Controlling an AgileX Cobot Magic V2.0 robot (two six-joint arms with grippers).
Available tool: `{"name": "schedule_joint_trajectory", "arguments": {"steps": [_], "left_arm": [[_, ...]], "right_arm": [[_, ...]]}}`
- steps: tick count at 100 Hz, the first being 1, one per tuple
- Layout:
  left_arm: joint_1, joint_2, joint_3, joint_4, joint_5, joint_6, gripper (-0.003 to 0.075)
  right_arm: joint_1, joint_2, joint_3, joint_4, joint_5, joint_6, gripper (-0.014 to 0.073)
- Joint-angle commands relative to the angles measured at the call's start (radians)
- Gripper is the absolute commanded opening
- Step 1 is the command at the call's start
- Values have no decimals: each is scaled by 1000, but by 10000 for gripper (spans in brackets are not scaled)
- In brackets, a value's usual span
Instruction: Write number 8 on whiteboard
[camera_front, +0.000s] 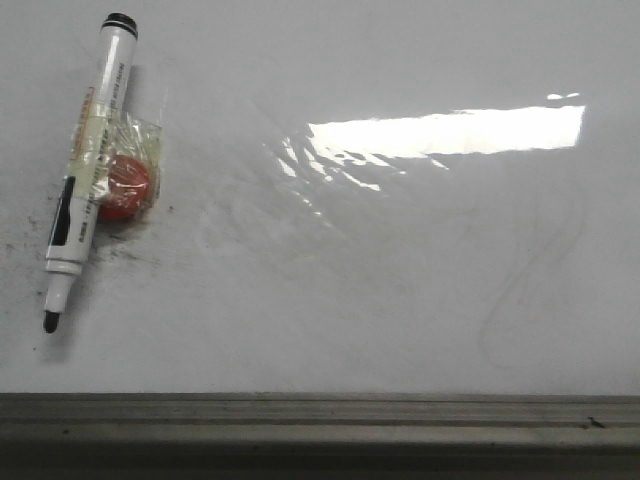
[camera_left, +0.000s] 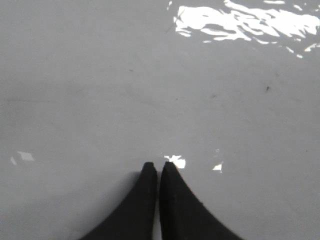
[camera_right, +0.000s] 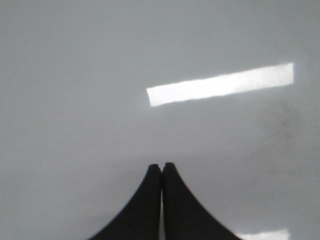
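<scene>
The whiteboard (camera_front: 360, 300) is glossy white and fills the front view, with a bright glare patch and faint grey erased curves at the right. No black figure eight shows on it. A white marker (camera_front: 88, 170) with a black cap end and a bare black tip lies at the far left, taped to a red round piece (camera_front: 125, 186). Neither gripper shows in the front view. My left gripper (camera_left: 159, 166) is shut and empty over bare board (camera_left: 100, 100). My right gripper (camera_right: 161, 167) is shut and empty over bare board (camera_right: 75, 100).
A grey metal rail (camera_front: 320, 420) runs along the board's near edge. Black speckle smudges (camera_front: 30, 235) lie left of the marker.
</scene>
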Motion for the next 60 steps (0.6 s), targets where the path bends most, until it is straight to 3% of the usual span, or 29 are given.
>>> {"name": "schedule_joint_trajectory", "arguments": {"steps": [1, 23, 42, 60], "left_arm": [[-3, -31, 33, -1, -99, 1, -20], [-3, -31, 33, -25, -181, 1, -20], [-3, -31, 33, -500, -186, 1, -20], [-3, -31, 33, -748, -186, 1, -20]], "right_arm": [[1, 24, 15, 16, -26, -2, -63], [1, 24, 15, 25, -34, -2, -63], [1, 24, 15, 202, -41, -2, -63], [1, 24, 13, 288, -48, -2, -63]]}}
